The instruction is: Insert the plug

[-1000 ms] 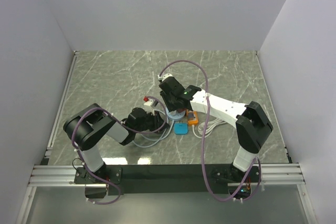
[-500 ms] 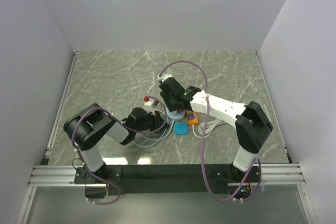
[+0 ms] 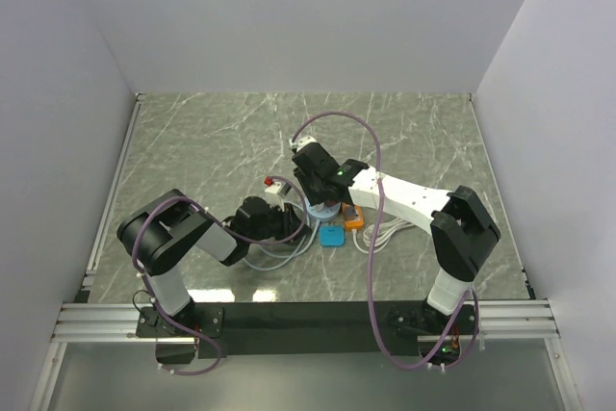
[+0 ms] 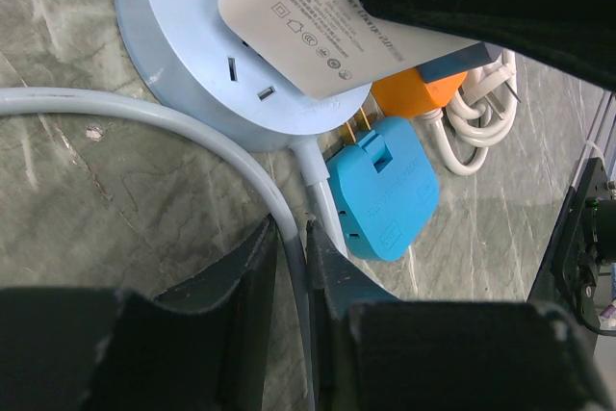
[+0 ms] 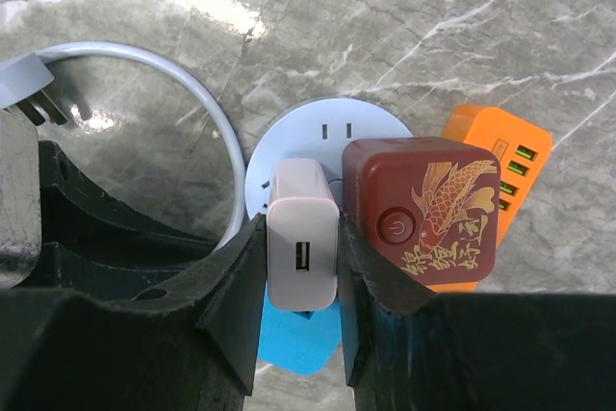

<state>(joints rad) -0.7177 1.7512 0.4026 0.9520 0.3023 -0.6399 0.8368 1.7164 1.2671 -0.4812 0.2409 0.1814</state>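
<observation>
Here's the right gripper [image 5: 300, 228] clenched on the white charger [image 5: 303, 257], poised over the round hub [image 5: 327, 122], while the left gripper [image 4: 292, 233] pinches the hub's cable [image 4: 144, 113]. Square the prongs, then push straight down. It's tight: cube [image 5: 423, 209] just right, blue plug [image 5: 298, 339] near. Open room lies far.

Black right end effector [image 5: 303, 274], purple cable [image 3: 337, 114]

Power symbol on maroon cube [image 5: 421, 209]; charger [image 4: 318, 26] print illegible.
</observation>
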